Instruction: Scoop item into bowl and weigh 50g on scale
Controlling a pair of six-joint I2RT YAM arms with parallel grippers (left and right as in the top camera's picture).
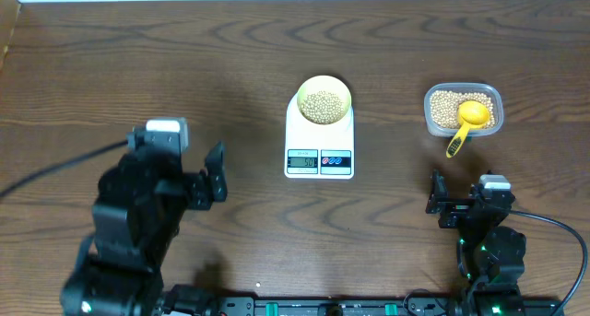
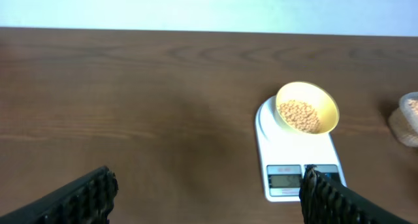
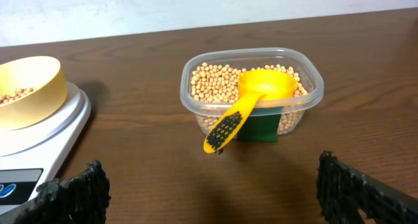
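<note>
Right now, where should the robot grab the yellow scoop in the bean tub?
Probably the scoop's handle, which juts over the tub's near rim, clear of the beans. The open right gripper could come from that side, jaws across the slim handle.

Black left gripper (image 2: 209, 179) and right gripper (image 3: 212, 166), ribbed fingers (image 2: 83, 198).

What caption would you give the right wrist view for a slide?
A yellow scoop rests in a clear tub of beans; the bowl sits on the scale nearby, right gripper open.
</note>
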